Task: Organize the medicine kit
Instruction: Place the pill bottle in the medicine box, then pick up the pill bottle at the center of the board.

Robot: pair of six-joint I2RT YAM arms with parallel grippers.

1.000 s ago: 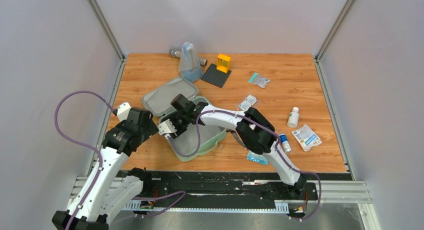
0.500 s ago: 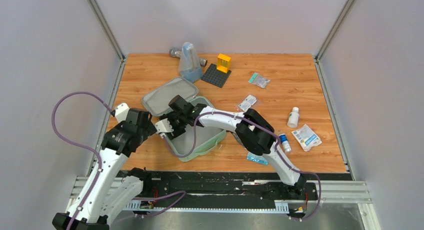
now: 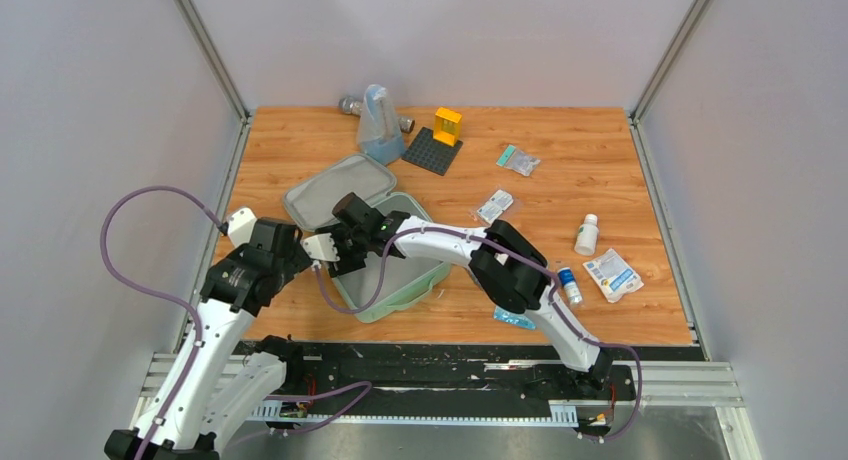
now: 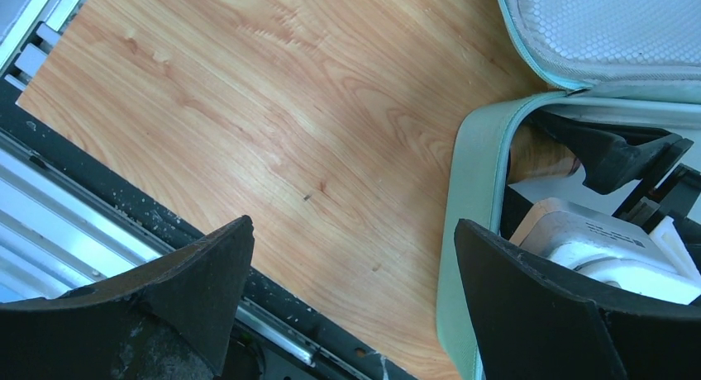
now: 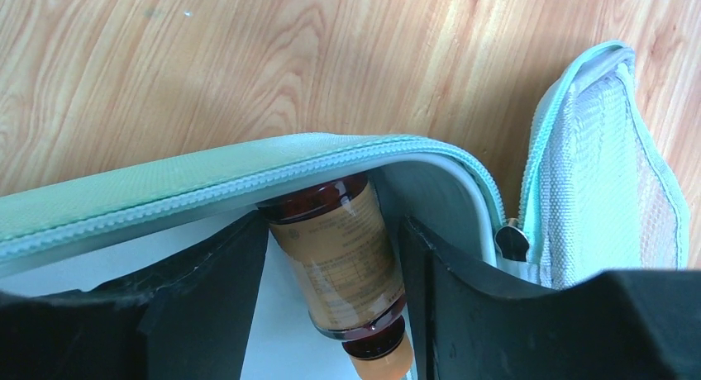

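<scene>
my right claw (image 5: 333, 225) is down in the medicine kit (image 3: 432, 272), in the tray's corner nearest my left arm. its jaws are parted with an amber bottle (image 5: 340, 260) lying between them, and the bottle's base butts the zipped wall just ahead of the fingertips. one finger seems to touch it and a sliver of pale tray shows beside the other, so i read it as straddling, not squeezing (a close call). only the wrist camera gives me this, because from above the claw's own dark body covers the bottle completely. the overhead view instead shows the lid (image 3: 328, 188) lying open just beyond the claw, mesh side up, and a white bottle (image 3: 587, 234) well apart, out past my right elbow. my left claw (image 4: 354, 227) is spread wide over bare table (image 4: 273, 124), holding nothing, with the kit's wall just beside one finger. the amber bottle's cap end is cut off at the frame's lower edge, and its label print is too small to read.
</scene>
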